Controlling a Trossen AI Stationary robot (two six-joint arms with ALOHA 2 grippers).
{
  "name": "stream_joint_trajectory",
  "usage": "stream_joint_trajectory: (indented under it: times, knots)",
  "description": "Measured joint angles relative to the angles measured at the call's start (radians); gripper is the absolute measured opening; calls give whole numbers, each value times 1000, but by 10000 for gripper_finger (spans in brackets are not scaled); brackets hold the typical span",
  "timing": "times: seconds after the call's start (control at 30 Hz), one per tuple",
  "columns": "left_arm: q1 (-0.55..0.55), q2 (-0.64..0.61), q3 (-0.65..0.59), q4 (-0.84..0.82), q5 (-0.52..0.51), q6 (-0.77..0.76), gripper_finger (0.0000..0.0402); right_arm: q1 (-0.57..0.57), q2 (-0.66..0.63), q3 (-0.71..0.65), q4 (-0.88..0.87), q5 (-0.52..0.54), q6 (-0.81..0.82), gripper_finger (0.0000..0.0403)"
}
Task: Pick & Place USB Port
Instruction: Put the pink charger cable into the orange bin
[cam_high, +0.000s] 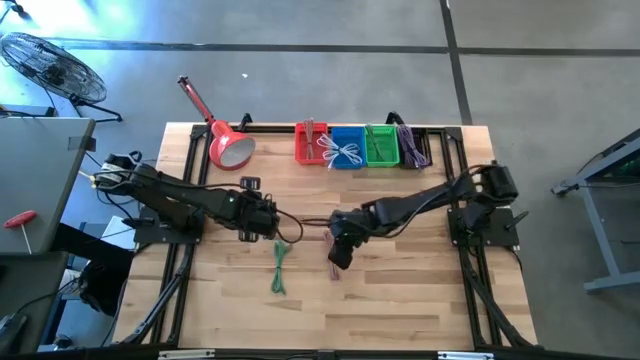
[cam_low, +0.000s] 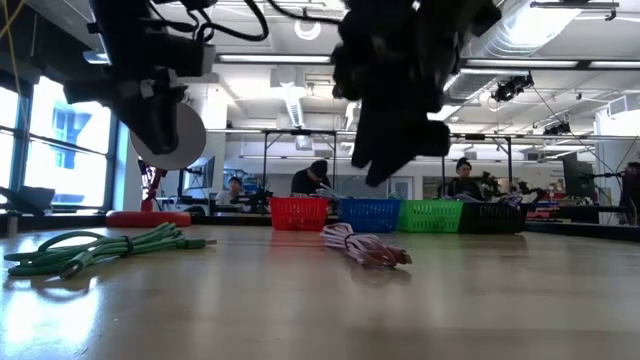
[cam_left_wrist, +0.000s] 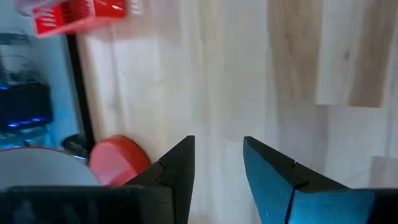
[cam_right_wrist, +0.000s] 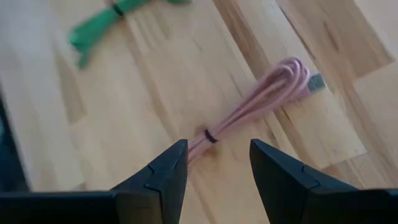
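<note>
On the wooden table (cam_high: 400, 290), both jaws gape empty; green cable (cam_high: 279, 268) beside pink cable (cam_right_wrist: 249, 109).

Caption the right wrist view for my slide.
Open right hand above a coiled pink USB cable on the wooden table.

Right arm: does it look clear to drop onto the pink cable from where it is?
Probably yes: the right gripper hangs open above the pink cable, with nothing between them.

Open end effector (cam_right_wrist: 214, 171) above pink cable (cam_right_wrist: 261, 102).
</note>
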Motion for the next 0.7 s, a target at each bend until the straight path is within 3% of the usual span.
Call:
stream_joint_trajectory:
  times: [0.23,0.7]
  knots:
    - [0,-18,0,-7,59,-29,131,-8,66,0,37,-1,7,165]
    - [0,-19,0,40,66,-29,131,-7,86,2,45,4,-2,161]
